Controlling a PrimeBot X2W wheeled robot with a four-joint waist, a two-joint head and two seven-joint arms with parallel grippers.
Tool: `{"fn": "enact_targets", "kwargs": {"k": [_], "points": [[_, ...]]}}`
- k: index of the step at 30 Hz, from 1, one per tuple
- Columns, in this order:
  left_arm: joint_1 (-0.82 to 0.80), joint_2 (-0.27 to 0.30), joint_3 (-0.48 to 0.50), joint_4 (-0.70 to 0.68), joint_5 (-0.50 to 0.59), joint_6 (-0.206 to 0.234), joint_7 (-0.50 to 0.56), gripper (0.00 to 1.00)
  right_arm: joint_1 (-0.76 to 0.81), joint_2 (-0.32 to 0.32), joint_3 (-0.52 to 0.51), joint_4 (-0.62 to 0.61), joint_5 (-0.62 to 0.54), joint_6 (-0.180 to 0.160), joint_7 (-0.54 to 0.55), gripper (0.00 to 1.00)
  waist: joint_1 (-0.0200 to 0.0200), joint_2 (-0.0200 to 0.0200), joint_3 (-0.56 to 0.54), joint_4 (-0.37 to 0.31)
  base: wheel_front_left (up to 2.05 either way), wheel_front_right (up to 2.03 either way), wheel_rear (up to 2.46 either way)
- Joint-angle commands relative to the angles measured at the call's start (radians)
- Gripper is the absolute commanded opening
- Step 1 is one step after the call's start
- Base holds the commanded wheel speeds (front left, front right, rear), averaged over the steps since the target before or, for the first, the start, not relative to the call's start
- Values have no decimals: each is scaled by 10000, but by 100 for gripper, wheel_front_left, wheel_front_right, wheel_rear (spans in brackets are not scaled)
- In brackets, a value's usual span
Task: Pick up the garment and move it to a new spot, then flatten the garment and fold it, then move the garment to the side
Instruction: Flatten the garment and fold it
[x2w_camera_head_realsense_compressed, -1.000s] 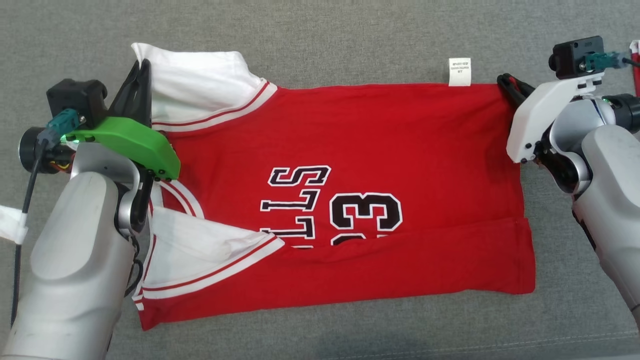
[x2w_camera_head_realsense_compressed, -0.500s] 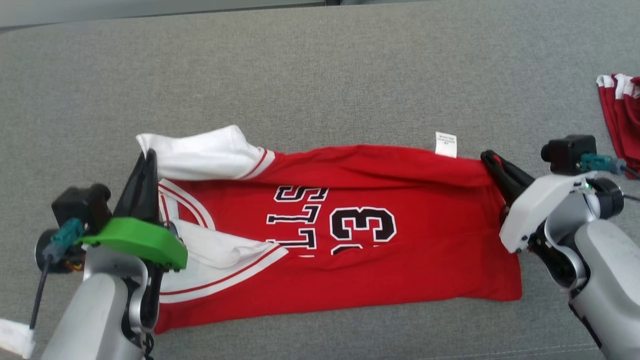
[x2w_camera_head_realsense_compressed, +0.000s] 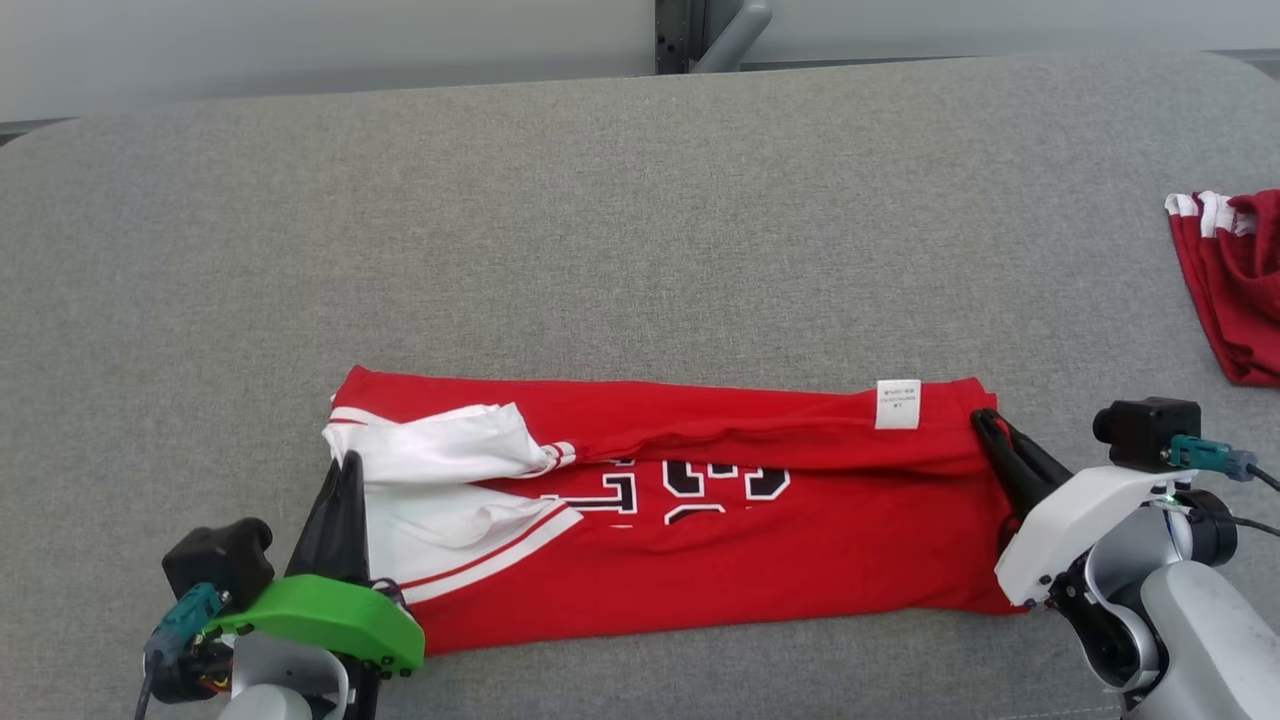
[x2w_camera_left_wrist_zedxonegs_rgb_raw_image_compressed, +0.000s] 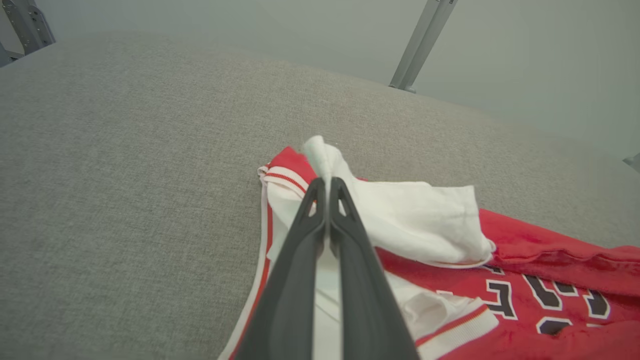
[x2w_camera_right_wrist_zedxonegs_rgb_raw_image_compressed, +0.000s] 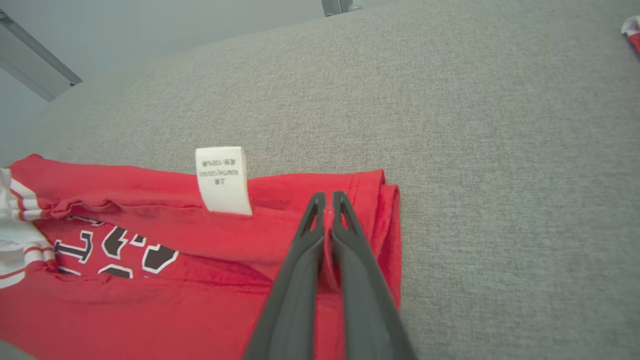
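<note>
Mid-fold, probably. Pinching white sleeve (x2w_camera_head_realsense_compressed: 430, 455) with left hand (x2w_camera_head_realsense_compressed: 347, 465), red hem corner (x2w_camera_right_wrist_zedxonegs_rgb_raw_image_compressed: 370, 185) with right hand (x2w_camera_head_realsense_compressed: 980, 418), both clamped on cloth. Holding opposite ends for straight, even fold. Jersey (x2w_camera_head_realsense_compressed: 800, 540) flat-ish, near front edge of counter (x2w_camera_head_realsense_compressed: 600, 230).

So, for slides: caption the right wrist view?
Right end effector shut on a corner of the red jersey, beside its white label.
</note>
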Motion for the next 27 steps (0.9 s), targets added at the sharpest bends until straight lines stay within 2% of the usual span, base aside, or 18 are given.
{"fn": "enact_targets", "kwargs": {"k": [1,7,10,11,12,13,14,22,27], "points": [[193,25,6,41,17,19,-111,0,189,67,-60,-30,-117,-1,-72,0,0,0,-33,10,0,0,0],[685,-203,-29,139,-206,50,-316,0,740,331,-251,-127,-139,-1,-336,0,0,0,-201,105,0,0,0],[942,-312,-82,205,-331,-19,-406,50,1125,410,-351,-130,-285,-1,-664,0,0,0,-300,145,0,0,0],[1030,-335,-62,217,-360,-19,-460,89,1256,480,-425,-115,-313,-1,-818,6,0,0,-333,152,0,0,0],[1126,-351,-49,238,-398,-5,-494,100,1394,558,-499,-84,-337,-1,-944,35,0,0,-374,157,0,0,0],[1235,-378,-20,251,-459,23,-539,100,1539,614,-579,-63,-393,-1,-1090,58,0,0,-419,159,0,0,0],[1356,-412,21,261,-518,56,-569,100,1668,658,-681,-50,-487,-1,-1241,100,0,0,-463,156,0,0,0],[2224,-300,276,199,-690,273,-721,100,2494,1082,-1380,-128,-777,-1,-1881,100,0,0,-747,110,0,0,0],[2123,-281,293,-35,-292,366,-1003,100,2928,1372,-1877,-153,-830,-1,-1928,100,0,0,-1070,173,0,0,0]]}}
